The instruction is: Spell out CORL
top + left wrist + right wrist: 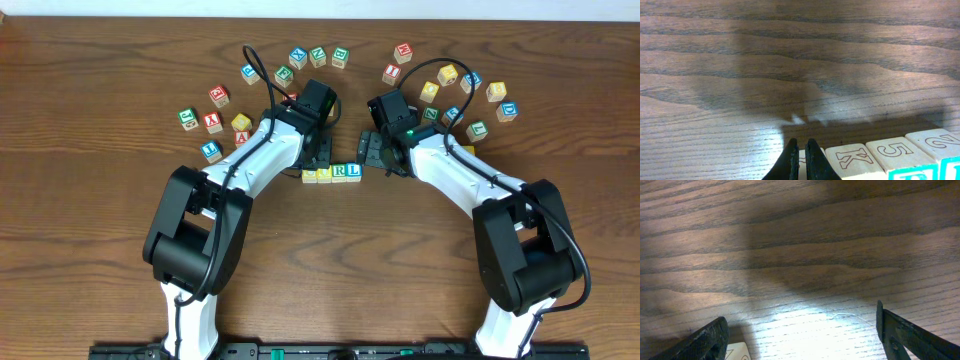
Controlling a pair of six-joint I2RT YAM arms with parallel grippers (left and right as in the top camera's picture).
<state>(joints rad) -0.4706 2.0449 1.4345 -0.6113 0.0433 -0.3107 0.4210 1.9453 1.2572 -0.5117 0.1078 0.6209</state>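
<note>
The cubes point(860, 159) are pale matt wood, the table point(790, 60) dark grained wood, slightly glossy.

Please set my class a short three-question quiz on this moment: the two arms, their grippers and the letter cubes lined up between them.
1. True or false: the left gripper is shut.
2. Multiple choice: in the overhead view, which face ends the row of four cubes on the side nearest the right arm? A) a plain yellow face B) the blue L C) a red A
3. Fill in: the right gripper has its jaws ____.

Key: 1 true; 2 B; 3 open.
</note>
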